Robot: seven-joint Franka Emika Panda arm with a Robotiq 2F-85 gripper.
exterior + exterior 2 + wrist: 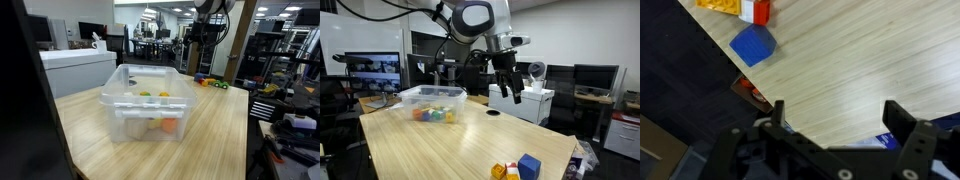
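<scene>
My gripper (pixel 511 92) hangs high above the far side of the wooden table (pixel 460 140), open and empty. In the wrist view its two fingers (pixel 836 112) stand wide apart over bare wood near the table's edge. A blue block (pixel 752 45) and a red and yellow block (pixel 742 9) lie at the top left of the wrist view. The same blocks lie at the table's near corner in an exterior view (pixel 516 168). A clear plastic bin (pixel 148 102) holds several small coloured toys; it also shows in an exterior view (pixel 432 101).
Small coloured toys (pixel 213 84) lie on the far end of the table. A white cabinet (pixel 523 104) stands behind the arm. Desks with monitors (pixel 375 68) and shelving (pixel 290 70) surround the table. A blue box (pixel 887 138) lies below the table edge.
</scene>
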